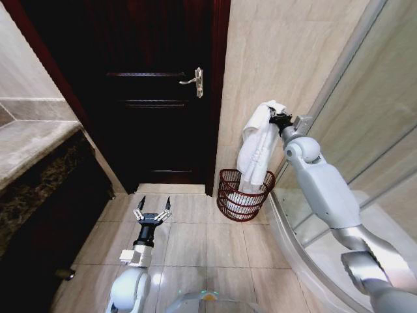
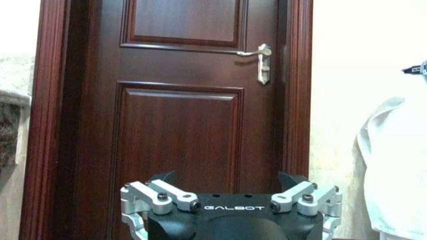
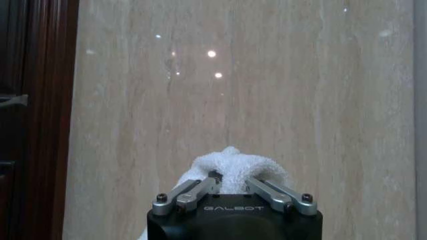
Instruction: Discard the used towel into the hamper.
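Your towel [image 1: 255, 145], white and bunched, hangs from the right gripper [image 1: 276, 119] against the beige tiled wall [image 1: 287, 59], its lower end trailing down into the hamper [image 1: 245, 195]. That dark reddish wire basket stands on the floor at the foot of the wall, just right of the dark wooden door [image 1: 150, 98] and beside the curved shower screen [image 1: 352, 130]. In the right wrist view the gripper's 2 fingers [image 3: 193, 192] are closed on the top fold of the towel [image 3: 230, 167].

To do this step well, I judge you should keep the grip centred over the basket's mouth and lower it before letting go, so the cloth drops inside rather than draping over the rim [image 1: 247, 173]. The bulk seems to hang slightly right of centre, so nudge left if it swings.

Your left gripper [image 1: 152, 212] waits low over the floor tiles [image 1: 195, 241], near you and facing the door, its fingers spread open and holding nothing.

"GALBOT" is printed in white on both gripper bodies in the wrist views.
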Available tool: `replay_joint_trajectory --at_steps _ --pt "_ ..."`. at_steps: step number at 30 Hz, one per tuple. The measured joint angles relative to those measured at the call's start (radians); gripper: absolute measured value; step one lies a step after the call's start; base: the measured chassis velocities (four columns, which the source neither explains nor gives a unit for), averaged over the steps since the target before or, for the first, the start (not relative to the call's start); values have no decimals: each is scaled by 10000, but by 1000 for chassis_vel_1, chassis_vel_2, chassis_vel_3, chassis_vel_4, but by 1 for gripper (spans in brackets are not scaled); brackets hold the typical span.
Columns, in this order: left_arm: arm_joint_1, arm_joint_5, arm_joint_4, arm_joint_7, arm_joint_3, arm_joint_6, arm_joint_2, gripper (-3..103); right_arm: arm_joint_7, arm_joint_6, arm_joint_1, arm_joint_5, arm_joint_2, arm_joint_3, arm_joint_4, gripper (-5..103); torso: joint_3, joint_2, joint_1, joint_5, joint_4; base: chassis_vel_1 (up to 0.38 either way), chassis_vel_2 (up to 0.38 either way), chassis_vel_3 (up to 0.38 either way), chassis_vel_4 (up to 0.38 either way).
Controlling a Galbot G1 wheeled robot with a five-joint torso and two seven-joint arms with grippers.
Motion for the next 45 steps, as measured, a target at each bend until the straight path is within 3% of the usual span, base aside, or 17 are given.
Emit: replay_joint_trajectory --at_steps 31,45 --pt "13 4 66 170 21 -119 12 100 -110 59 -503 -210 89 185 -119 6 -790 -1230 -443 0 0 0 0 0 0" --pt "-20 67 59 166 13 -238 -15 100 -131 67 -1797 -171 -126 633 331 6 -1139 -1772 -634 2 0 0 0 0 0"
